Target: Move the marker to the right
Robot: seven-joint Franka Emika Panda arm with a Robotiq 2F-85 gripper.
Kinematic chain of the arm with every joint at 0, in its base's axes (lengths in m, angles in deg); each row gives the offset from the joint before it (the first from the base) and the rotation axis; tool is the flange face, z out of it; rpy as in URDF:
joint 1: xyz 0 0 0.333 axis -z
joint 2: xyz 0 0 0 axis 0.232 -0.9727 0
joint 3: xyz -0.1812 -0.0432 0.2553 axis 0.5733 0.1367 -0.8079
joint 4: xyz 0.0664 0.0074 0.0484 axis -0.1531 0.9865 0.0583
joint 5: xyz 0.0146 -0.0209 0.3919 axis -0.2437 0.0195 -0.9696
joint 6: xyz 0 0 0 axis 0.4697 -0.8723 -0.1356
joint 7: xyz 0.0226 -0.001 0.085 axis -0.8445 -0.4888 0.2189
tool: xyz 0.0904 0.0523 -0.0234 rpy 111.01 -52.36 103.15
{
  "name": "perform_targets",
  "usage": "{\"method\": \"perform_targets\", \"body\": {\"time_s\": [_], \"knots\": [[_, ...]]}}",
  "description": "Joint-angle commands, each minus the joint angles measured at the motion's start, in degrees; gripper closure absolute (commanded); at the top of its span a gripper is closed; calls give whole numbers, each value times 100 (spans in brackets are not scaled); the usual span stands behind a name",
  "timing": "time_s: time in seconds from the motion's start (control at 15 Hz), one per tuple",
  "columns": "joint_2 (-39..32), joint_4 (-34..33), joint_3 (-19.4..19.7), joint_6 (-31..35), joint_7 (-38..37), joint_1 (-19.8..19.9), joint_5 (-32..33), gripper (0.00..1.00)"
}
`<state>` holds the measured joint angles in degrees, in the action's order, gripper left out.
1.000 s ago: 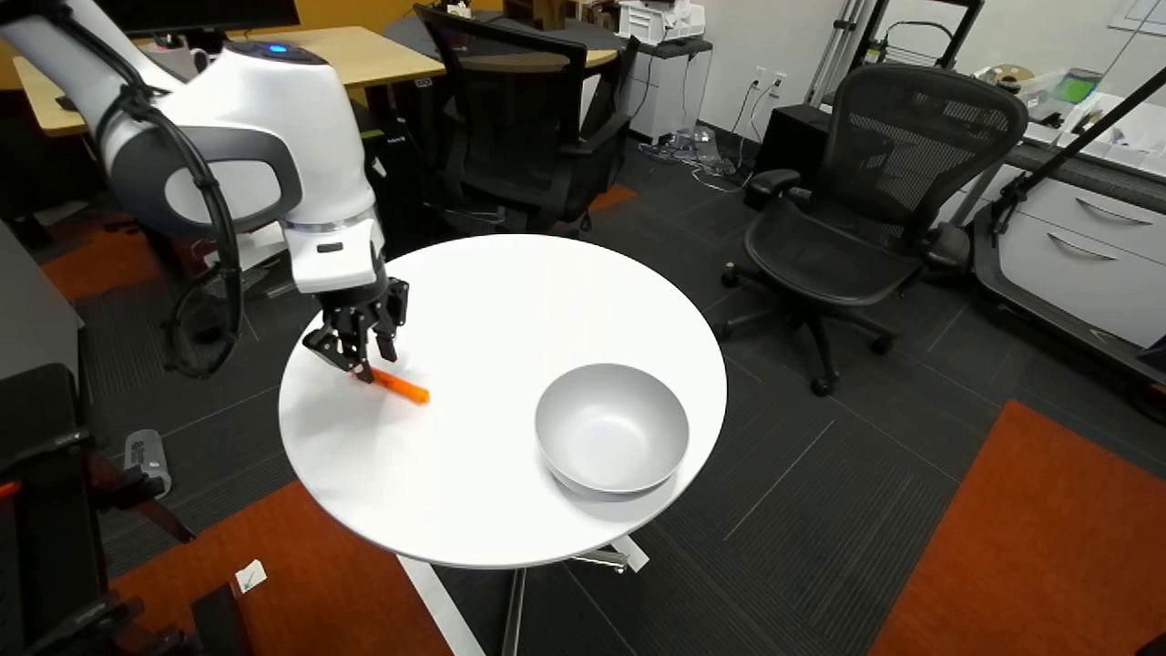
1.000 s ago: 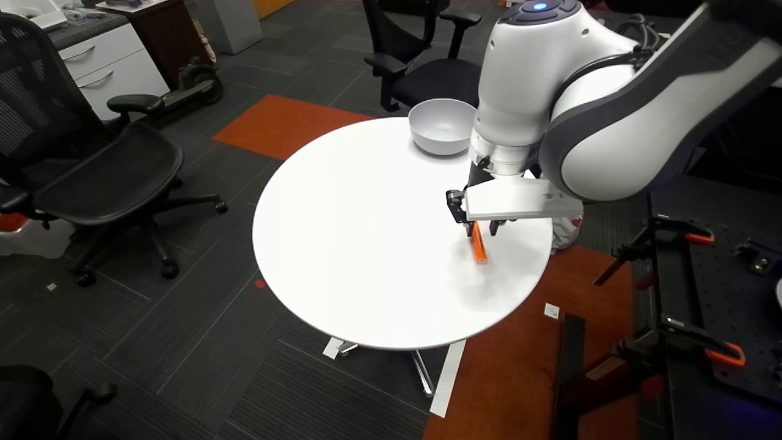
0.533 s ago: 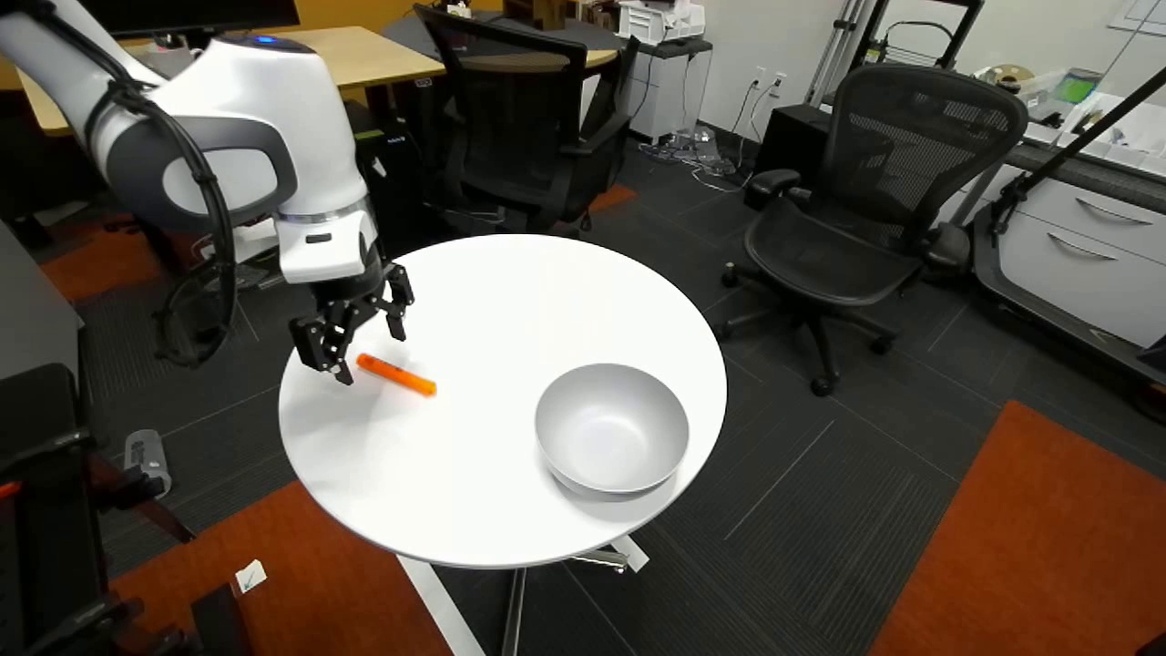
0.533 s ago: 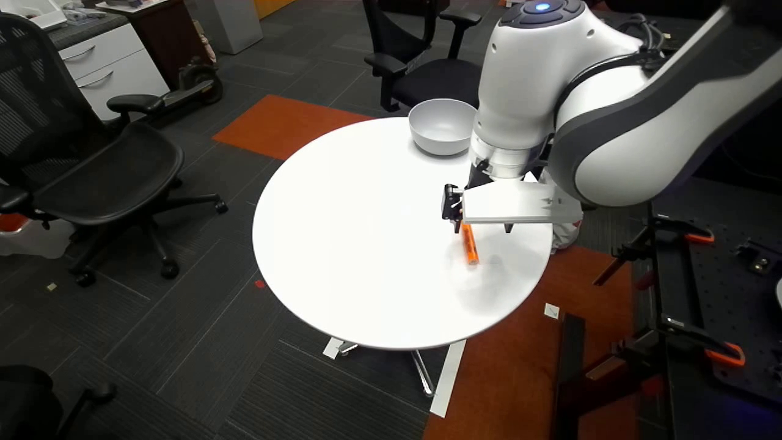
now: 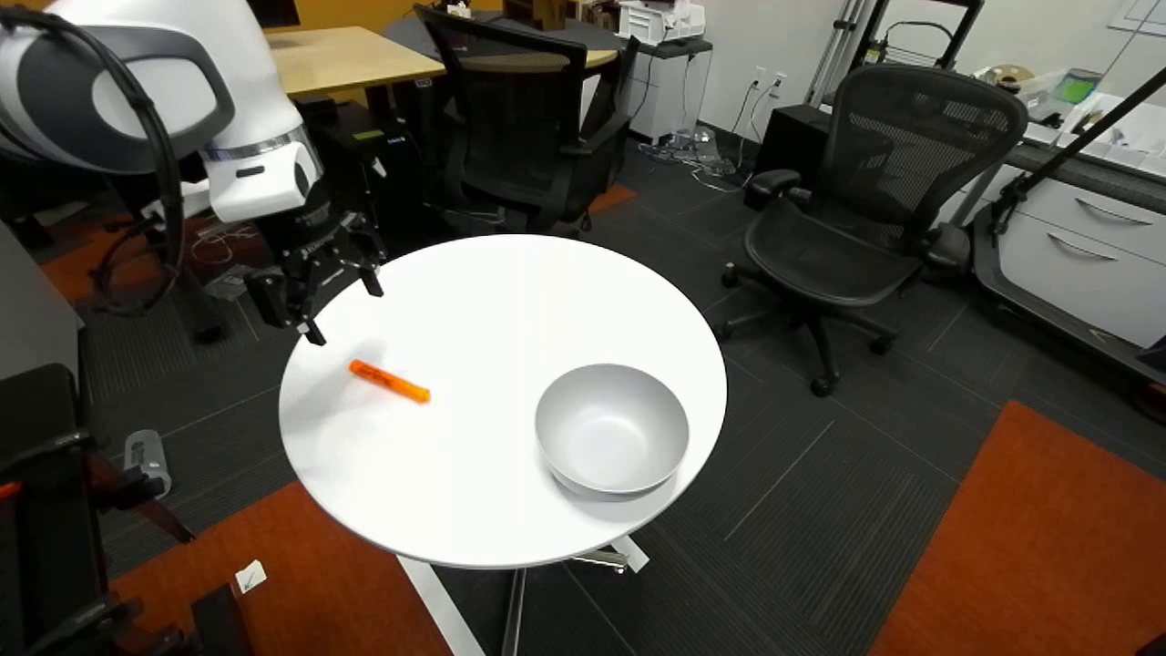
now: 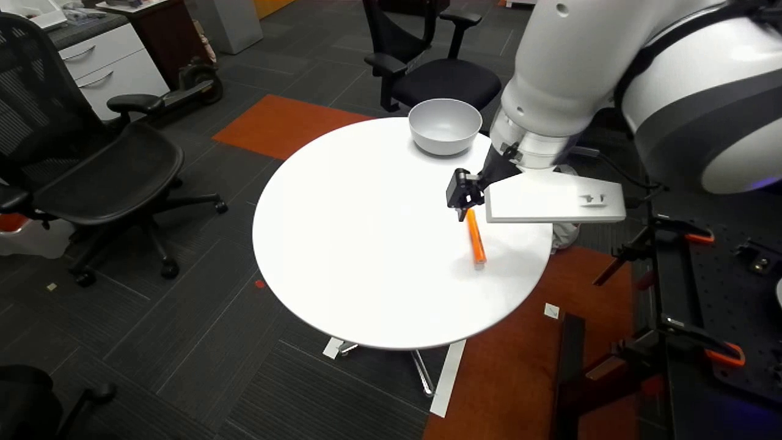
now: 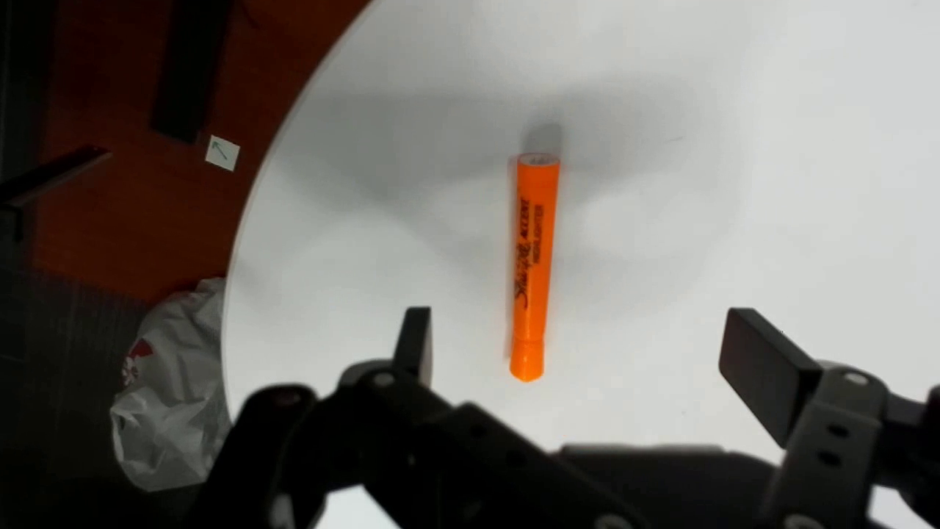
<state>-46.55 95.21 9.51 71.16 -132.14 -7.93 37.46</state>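
Observation:
The orange marker [image 5: 390,382] lies on the white round table in both exterior views, and its printed barrel [image 7: 534,253] shows whole in the wrist view. My gripper [image 5: 343,312] hovers above the table near the far end of the marker, apart from it. Its two dark fingers [image 7: 767,375] are spread wide, with only air and the table surface below between them. In an exterior view a white plate on the wrist hides one finger, while a single finger [image 6: 462,211] shows beside the marker's upper end.
A grey bowl [image 5: 612,428] stands on the round table [image 5: 474,510], close to its edge. An office chair [image 5: 856,210] is near the table. In the wrist view the table's curved edge [image 7: 242,220] runs at the left, with a plastic bag [image 7: 176,397] beyond it.
The jaws have opened and let go of the marker. My gripper has risen and drawn back from it. The marker has shifted only slightly on the table.

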Motion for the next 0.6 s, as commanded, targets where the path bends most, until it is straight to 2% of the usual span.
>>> {"method": "perform_targets", "body": {"time_s": [0.0, 0.07, 0.13, 0.2, 0.53], "knots": [[898, 398, -230, -309, -755, 228, 887, 0], [1020, 420, -391, -380, -846, 379, 989, 0], [532, 176, -593, -160, -632, 596, 804, 0], [676, 220, -706, -222, -697, 692, 876, 0], [856, 321, -804, -252, -678, 808, 874, 0]]}}
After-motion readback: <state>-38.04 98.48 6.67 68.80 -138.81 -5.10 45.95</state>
